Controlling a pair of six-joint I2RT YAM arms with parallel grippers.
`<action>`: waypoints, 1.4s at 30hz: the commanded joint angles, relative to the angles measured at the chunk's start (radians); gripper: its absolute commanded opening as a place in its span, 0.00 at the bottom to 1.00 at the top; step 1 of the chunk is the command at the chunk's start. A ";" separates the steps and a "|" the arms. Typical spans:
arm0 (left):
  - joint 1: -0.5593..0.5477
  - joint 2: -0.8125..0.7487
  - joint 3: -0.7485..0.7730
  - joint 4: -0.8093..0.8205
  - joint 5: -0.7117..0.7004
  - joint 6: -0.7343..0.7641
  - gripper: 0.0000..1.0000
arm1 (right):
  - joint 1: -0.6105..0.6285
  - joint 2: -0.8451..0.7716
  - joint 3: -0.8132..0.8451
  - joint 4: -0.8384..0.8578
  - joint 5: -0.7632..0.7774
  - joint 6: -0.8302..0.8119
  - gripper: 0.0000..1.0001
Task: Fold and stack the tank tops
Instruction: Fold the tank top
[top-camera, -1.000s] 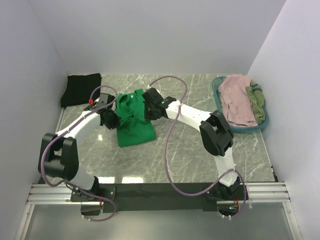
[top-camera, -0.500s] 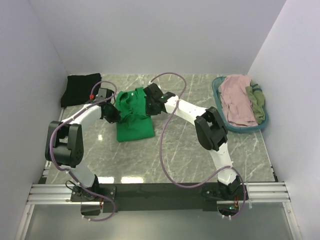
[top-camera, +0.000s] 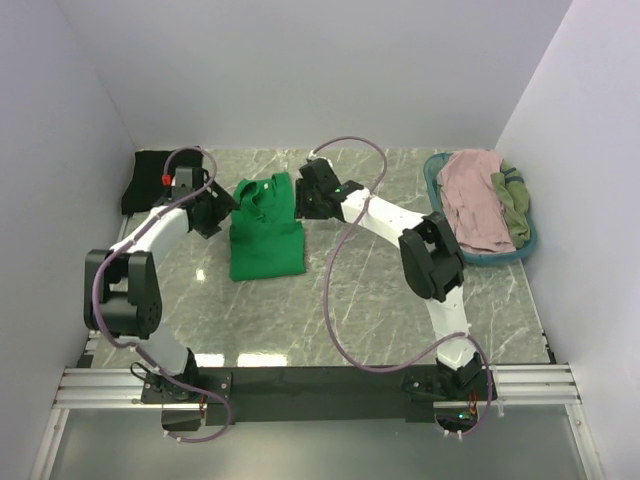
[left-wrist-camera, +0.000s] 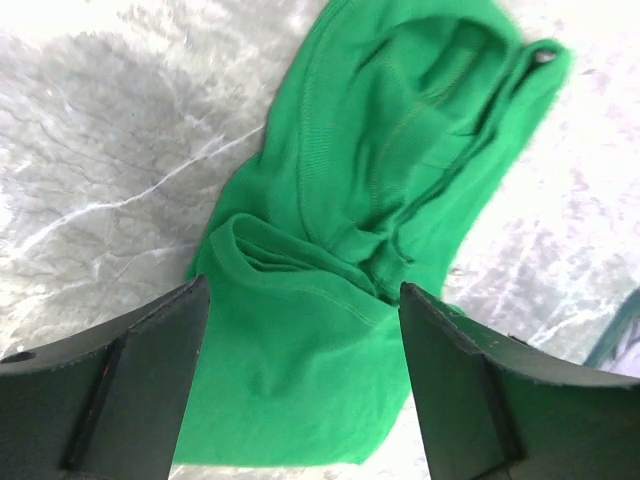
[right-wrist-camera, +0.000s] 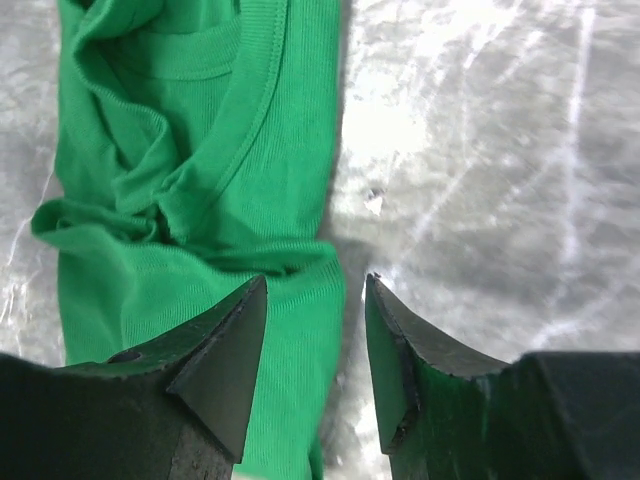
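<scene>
Item 1: green tank top (top-camera: 265, 228), lying on the marbled bench (top-camera: 400, 310) left of centre in the far half. Its near part lies flat and roughly square; its far part, with neckline and straps, is bunched into ridged folds. Item 2: black tank top (top-camera: 152, 178), lying flat in the far-left corner of the bench, well apart from the green one. Item 3: dusty pink tank top (top-camera: 470, 205), heaped in the teal oval basket (top-camera: 500, 258) at the far right and draped over its far rim. Item 4: olive tank top (top-camera: 513, 205), in the same basket, touching the pink one on its right side. Item 5: left end effector (top-camera: 212, 212), just beside the left edge of the green top's bunched part. The left wrist view shows its fingers (left-wrist-camera: 150, 350) spread wide above the cloth, with nothing gripped. Item 6: right end effector (top-camera: 305, 200), at the right edge of the same bunched part. The right wrist view shows its fingers (right-wrist-camera: 225, 350) parted by a narrow gap over the garment's right hem, where green cloth meets bare bench, and not pinching the cloth. The green top lies between the two end effectors.
</scene>
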 joint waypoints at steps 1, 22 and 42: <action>0.006 -0.109 0.052 -0.025 -0.011 0.057 0.81 | 0.000 -0.147 -0.069 0.052 0.054 -0.028 0.51; -0.088 0.188 0.055 0.230 0.267 0.004 0.60 | -0.007 0.103 0.081 0.111 -0.279 0.016 0.45; 0.039 0.163 0.110 0.186 0.204 0.036 0.72 | -0.136 0.038 -0.040 0.221 -0.404 0.102 0.44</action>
